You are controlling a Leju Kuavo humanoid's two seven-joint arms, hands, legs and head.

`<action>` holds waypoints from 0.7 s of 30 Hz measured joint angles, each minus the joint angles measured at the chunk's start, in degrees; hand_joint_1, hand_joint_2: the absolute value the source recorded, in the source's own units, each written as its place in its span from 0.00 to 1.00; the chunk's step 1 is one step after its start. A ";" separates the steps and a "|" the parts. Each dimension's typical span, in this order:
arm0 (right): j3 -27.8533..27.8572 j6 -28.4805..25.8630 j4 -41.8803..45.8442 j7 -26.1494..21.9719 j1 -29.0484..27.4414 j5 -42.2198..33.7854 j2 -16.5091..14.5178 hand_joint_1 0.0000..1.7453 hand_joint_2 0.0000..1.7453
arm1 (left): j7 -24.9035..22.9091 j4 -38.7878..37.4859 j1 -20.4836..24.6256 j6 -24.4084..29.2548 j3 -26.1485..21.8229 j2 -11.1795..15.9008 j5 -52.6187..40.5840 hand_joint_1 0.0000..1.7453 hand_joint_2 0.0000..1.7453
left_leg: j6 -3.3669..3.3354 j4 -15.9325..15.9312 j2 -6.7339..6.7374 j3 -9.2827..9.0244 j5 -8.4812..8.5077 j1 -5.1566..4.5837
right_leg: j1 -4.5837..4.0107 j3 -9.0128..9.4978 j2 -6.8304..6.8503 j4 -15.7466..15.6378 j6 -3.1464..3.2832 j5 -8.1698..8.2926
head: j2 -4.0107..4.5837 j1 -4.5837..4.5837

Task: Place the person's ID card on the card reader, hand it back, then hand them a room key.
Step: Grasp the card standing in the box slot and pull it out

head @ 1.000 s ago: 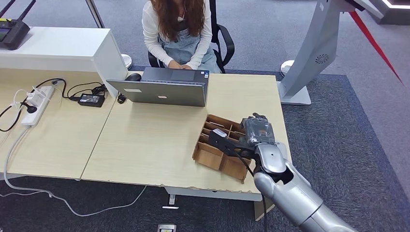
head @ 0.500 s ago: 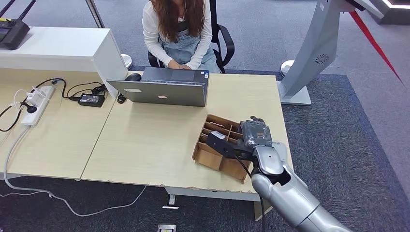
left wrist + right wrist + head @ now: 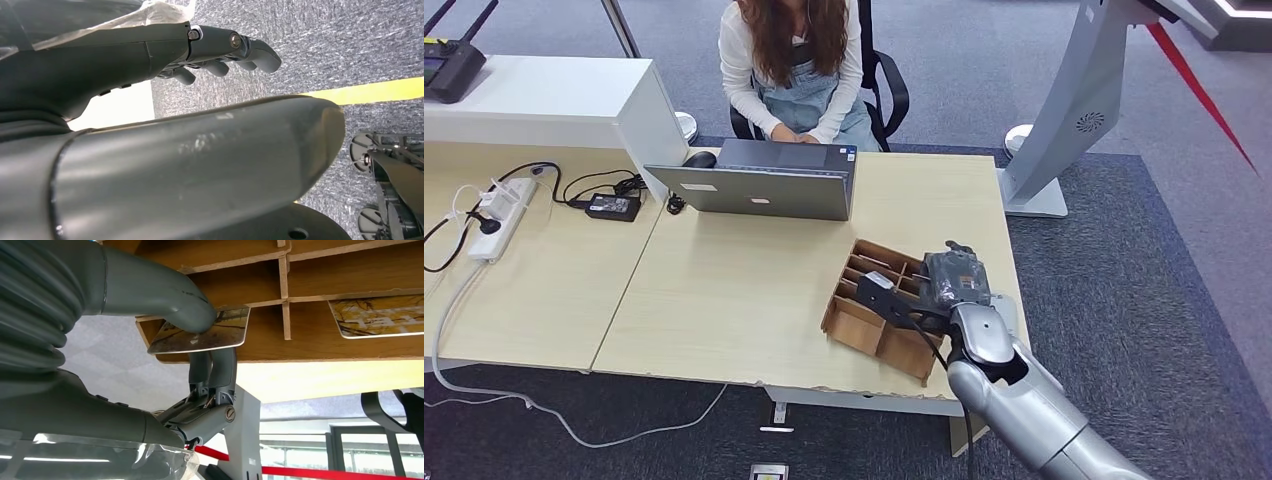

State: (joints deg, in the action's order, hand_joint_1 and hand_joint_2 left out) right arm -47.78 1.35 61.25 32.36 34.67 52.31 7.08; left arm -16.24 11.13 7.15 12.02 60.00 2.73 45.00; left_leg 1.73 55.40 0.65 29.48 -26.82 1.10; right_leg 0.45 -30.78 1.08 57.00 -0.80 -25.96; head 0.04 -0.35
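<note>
A brown cardboard divider box (image 3: pixel 856 324) sits on the wooden desk near its right front corner. My right hand (image 3: pixel 946 283) reaches into it from the right. In the right wrist view the thumb (image 3: pixel 192 315) presses on a room key card (image 3: pixel 222 332) printed with a picture, and darker fingers (image 3: pixel 212 367) close on its other face, so the card is pinched inside a compartment. A second, similar card (image 3: pixel 380 315) lies in the neighbouring compartment. My left hand (image 3: pixel 220 47) hangs over grey carpet with its fingers apart, holding nothing.
A person (image 3: pixel 789 60) sits across the desk (image 3: pixel 724 300) behind an open laptop (image 3: pixel 764 190). A power strip (image 3: pixel 499 215), cables and a charger lie at the left. A black device with antennas (image 3: pixel 449 65) stands on the white counter. A grey kiosk base (image 3: pixel 1064 120) rises at the right.
My right hand has sunk a little lower into the box and drawn slightly toward me. The person and the desk items have not moved.
</note>
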 joint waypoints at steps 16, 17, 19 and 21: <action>0.04 -2.49 -0.51 -0.45 -0.04 -0.09 0.07 1.00 1.00 | 0.00 0.00 0.00 0.00 0.02 -0.02 0.01 0.00 0.00 | 0.00 0.01 0.00 -0.02 0.00 0.00 | 0.00 0.00 0.00 0.00 0.00 0.00 | 0.00 0.00; 0.04 -2.49 -0.51 -0.45 -0.04 -0.09 0.08 1.00 1.00 | 0.00 0.00 0.00 0.00 0.02 -0.02 0.01 0.00 0.00 | 0.00 0.01 0.00 -0.02 0.00 0.00 | 0.00 0.00 0.00 0.00 0.00 0.00 | 0.00 0.00; 0.04 -2.49 -0.51 -0.45 -0.04 -0.09 0.09 1.00 1.00 | 0.00 0.00 0.00 0.00 0.02 -0.02 0.01 0.00 0.00 | 0.00 0.01 0.00 -0.01 0.00 0.00 | 0.00 0.00 0.00 0.00 0.00 0.00 | 0.00 0.00; 0.04 -2.49 -0.51 -0.45 -0.04 -0.09 0.09 1.00 1.00 | 0.00 0.00 0.00 0.00 0.02 -0.02 0.01 0.00 0.00 | 0.00 0.01 0.00 -0.01 0.00 0.00 | 0.00 0.00 0.00 0.00 0.00 0.00 | 0.00 0.00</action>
State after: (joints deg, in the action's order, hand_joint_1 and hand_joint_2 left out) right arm -47.74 -1.14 60.74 31.91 34.63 52.22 7.17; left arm -16.24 11.13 7.15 12.02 60.02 2.71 45.01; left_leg 1.73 55.40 0.65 29.47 -26.82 1.10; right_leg 0.45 -30.78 1.08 57.00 -0.80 -25.96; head 0.04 -0.35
